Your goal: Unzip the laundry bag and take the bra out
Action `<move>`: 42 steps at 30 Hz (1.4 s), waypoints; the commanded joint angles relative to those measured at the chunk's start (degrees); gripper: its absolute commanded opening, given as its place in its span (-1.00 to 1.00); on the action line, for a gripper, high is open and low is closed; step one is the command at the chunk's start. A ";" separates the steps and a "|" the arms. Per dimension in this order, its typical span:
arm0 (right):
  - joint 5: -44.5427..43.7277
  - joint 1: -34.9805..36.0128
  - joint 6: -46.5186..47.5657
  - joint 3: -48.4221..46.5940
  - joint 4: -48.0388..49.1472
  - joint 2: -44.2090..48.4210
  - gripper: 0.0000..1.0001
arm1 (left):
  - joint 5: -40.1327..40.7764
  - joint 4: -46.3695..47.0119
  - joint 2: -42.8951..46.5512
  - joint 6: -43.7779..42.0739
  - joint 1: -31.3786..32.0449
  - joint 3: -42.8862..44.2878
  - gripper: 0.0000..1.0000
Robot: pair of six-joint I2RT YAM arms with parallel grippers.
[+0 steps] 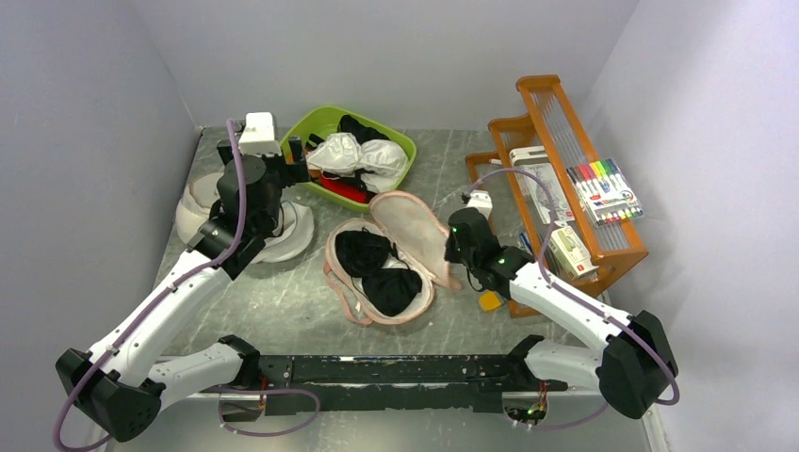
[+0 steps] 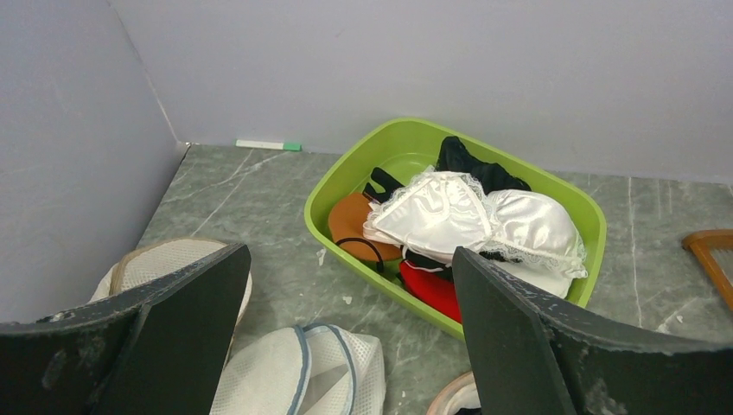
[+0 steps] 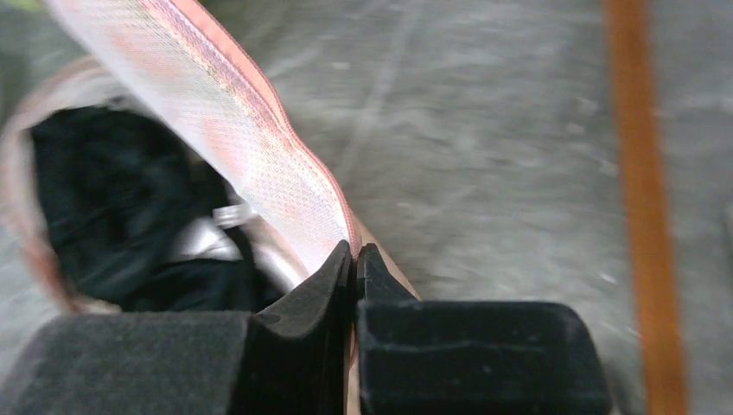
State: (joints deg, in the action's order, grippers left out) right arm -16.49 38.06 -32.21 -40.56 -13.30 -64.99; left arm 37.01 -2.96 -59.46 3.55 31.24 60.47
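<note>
The pink floral laundry bag (image 1: 350, 303) lies unzipped at the middle of the worktop (image 1: 283, 311). Its flap (image 1: 407, 229) is lifted up and back toward the right, and the black bra (image 1: 379, 273) sits exposed in the lower half. The right pincer (image 3: 354, 259) is pressed together on the rim of that flap, pinching the fabric at its very tips and holding the pouch open.

The bra lies just to the left of this pincer. Its two cups run on a diagonal from far-left to near-right, matching the bag's own long axis.

The left pincer (image 1: 300, 162) hangs spread wide and holding nothing, well apart at the far left. It is above the white mesh bags (image 1: 287, 237) and faces the green basin (image 1: 403, 149) of white bras (image 1: 358, 153).

The right arm is the nearer one, though it is still occupied with the flap. The lift therefore looks to fall to the right arm, which would have to let go of the flap, swing toward the left and come down across the cups.
</note>
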 commanded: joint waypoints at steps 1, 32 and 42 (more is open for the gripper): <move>-20.51 -1.33 -3.38 1.80 -8.92 1.76 -1.00 | -1.26 -0.18 -0.22 0.95 -0.40 1.30 0.97; 16.95 11.00 14.30 -4.28 -2.56 -11.62 0.10 | -3.66 -1.56 -1.67 2.45 -0.44 2.11 0.97; -0.36 19.93 10.60 -4.43 -8.74 -12.72 -0.10 | -4.07 -1.65 -1.77 2.82 -0.41 2.08 0.97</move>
State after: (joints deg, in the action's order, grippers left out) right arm -9.43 57.08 -19.90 -44.27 -19.55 -78.41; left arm 33.80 -4.64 -61.30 5.63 31.24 60.47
